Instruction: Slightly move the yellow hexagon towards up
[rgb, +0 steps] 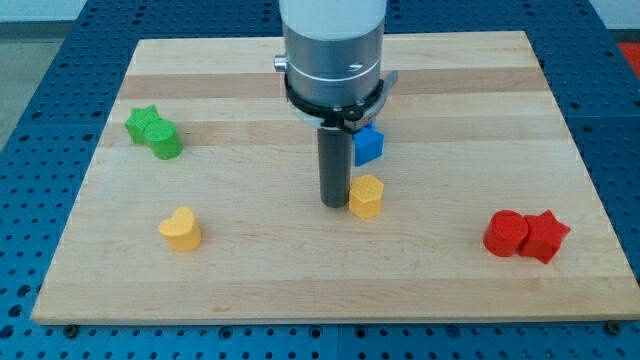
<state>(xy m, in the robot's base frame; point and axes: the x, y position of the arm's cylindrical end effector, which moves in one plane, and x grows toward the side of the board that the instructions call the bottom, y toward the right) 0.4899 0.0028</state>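
In the camera view, my tip (333, 204) rests on the wooden board (250, 270), touching or just beside the yellow hexagon (366, 196), which sits at the tip's right near the board's middle. I carry no jaws, only the rod. A blue block (369, 145) lies just above the hexagon, partly hidden by the rod.

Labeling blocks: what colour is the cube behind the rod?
Blue. The cube shows in the camera view, partly hidden by the arm, just above the yellow hexagon.
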